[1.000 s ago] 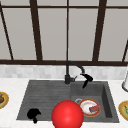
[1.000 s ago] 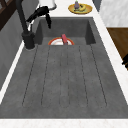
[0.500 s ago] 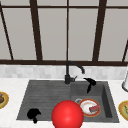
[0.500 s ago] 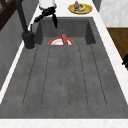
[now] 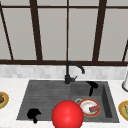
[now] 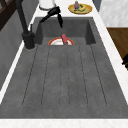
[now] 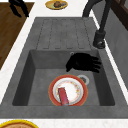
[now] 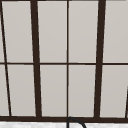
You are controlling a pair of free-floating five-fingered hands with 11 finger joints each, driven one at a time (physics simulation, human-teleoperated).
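Two hands in the front view: the right hand (image 5: 92, 86) hangs over the sink basin (image 5: 106, 100) with fingers loose and pointing back toward the wall, only the thumb pointing down, gripping nothing, just above the plate (image 5: 86, 107) on the basin floor. A small red block (image 5: 95, 108) lies on that plate. My guess is that if the hand drops at an angle it could knock the block off or tip the plate's rim. The left hand (image 5: 33, 114) floats at the front left edge; can't tell how its fingers are set. A big red ball (image 5: 67, 115) sits in front, near the plate.

Left side view: the same hand (image 6: 53, 15) sits above the plate (image 6: 56, 42), near the tap (image 6: 25, 27). A yellow dish (image 6: 80, 8) with food is on the counter beyond.

Right side view: the hand (image 7: 82, 62), fingers spread, hovers between the drain (image 7: 82, 79) and the tap (image 7: 101, 35); the block (image 7: 63, 96) rests on the plate's (image 7: 75, 91) near side.

Upper view: window bars (image 8: 35, 60), with the top of the tap and a strip of wall at the bottom.
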